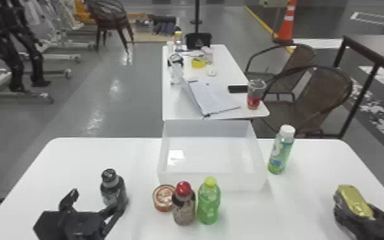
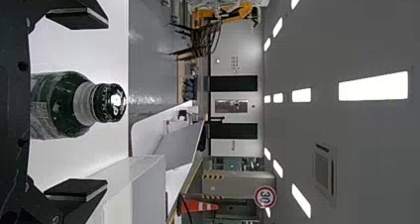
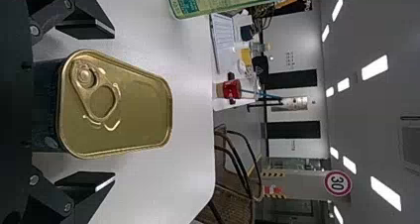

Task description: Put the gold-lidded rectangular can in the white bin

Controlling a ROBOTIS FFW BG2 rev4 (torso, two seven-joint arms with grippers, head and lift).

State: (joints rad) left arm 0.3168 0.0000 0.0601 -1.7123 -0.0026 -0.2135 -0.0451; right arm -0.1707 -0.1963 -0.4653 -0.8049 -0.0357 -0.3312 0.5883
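The can (image 3: pixel 141 105) is standing lid-up on the tabletop (image 1: pixel 303 194), and is being flanked by the spread fingers of the right end effector (image 3: pixel 114 106), with a gap being left on each side. The left end effector (image 2: pixel 106 104) is also being held spread, with the dark bottle (image 2: pixel 64 105) standing between its fingers. The bin (image 1: pixel 213 181) is lying ahead and to the left of the right end effector, and the white-capped bottle (image 1: pixel 282 153) is standing beside it, near the likely carrying path. A twist or slip is being risked by the can's tapering shape, should the fingers be closed off-centre. If too little height is being given, the bin's wall could be struck or the white-capped bottle knocked over. The dark bottle is being put at risk by any sideways shift of the left end effector. Print is being borne by the white-capped bottle's label (image 3: pixel 188 5), but its wording is being left unquoted; on the gold lid, only a ring pull (image 3: pixel 101 102) is being made out, no writing.
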